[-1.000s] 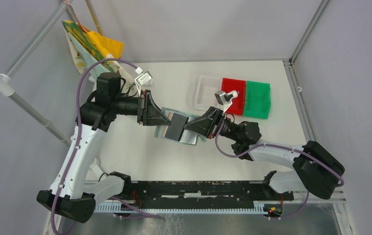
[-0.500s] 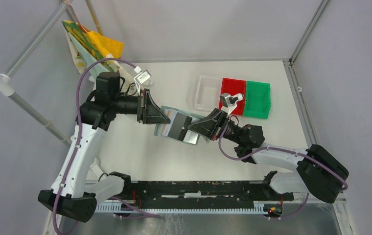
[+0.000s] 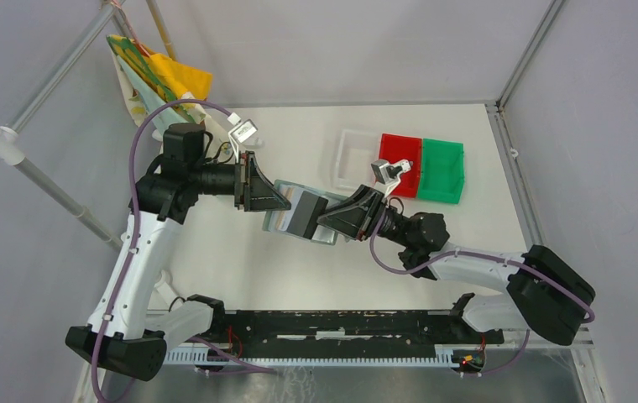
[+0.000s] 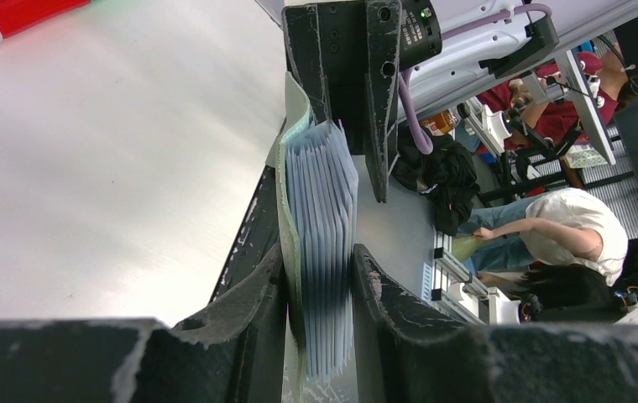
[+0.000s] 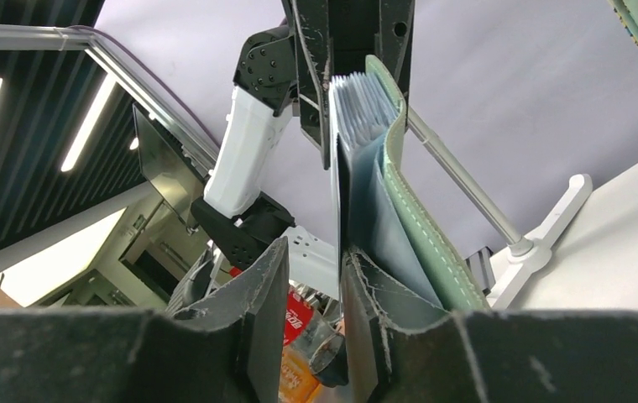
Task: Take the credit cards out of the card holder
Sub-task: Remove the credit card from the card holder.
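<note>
White tabletop beneath; centre-frame, the seemingly soft, light card holder is pinched by the left gripper. The right gripper jaws are parted; stiff credit cards are probably best taken edgewise.

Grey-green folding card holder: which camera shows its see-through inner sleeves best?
The left wrist view: the grey-green folding card holder fills the centre, its fanned clear sleeves edge-on in the left end effector. The right wrist view shows mostly the stitched cover; the top view, only a small slab from above.
</note>
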Controlling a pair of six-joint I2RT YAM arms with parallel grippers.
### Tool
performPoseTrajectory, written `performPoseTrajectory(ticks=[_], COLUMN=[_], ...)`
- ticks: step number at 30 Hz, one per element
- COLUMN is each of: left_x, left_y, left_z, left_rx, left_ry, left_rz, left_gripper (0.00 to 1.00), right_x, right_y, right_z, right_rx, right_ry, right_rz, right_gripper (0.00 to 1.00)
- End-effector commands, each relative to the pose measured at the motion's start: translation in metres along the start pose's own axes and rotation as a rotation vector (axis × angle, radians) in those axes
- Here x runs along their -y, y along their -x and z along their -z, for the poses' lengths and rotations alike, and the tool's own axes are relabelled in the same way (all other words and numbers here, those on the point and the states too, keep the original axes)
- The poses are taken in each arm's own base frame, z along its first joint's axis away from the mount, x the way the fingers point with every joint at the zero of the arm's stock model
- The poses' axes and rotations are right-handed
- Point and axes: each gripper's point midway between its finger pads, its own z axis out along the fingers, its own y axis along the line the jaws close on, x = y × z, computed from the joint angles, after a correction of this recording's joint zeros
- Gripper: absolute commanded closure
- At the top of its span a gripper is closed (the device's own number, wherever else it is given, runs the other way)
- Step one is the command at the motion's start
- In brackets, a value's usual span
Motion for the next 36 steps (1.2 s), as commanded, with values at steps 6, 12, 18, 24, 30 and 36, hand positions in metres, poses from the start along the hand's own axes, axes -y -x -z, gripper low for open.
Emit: performPoseTrajectory(ticks=[6,12,18,24,30,36], left_x=[0.012,0.012,0.010,0.004,-0.010,-0.016], left_y=[0.015,0.017,0.020,0.024,0.023,0.014], left_z=[0.003,0.004,0.006,0.008,0.011,0.013], left_rx=[0.041,0.045,0.056,0.070,0.075,0.048], left_ry=[-0.019,-0.017,-0.008,0.025,0.113,0.146], left_rz=[-0.039,-0.041,-0.048,-0.060,-0.116,-0.143], left_gripper=[0.96,0.97,0.98,0.98,0.98,0.98], right_x=[-0.023,-0.034,-0.028,-0.009,0.030,0.094], right_y=[0.006,0.008,0.012,0.018,0.053,0.124], right_z=[-0.016,-0.008,0.013,0.022,0.039,0.072], right_rx=[0.014,0.035,0.044,-0.002,-0.034,-0.076], right_ry=[0.125,0.170,0.113,-0.010,-0.209,-0.557], right_rz=[-0.016,-0.020,0.021,0.095,0.148,0.262], right_gripper=[0.71,0.94,1.00,1.00,1.00,1.00])
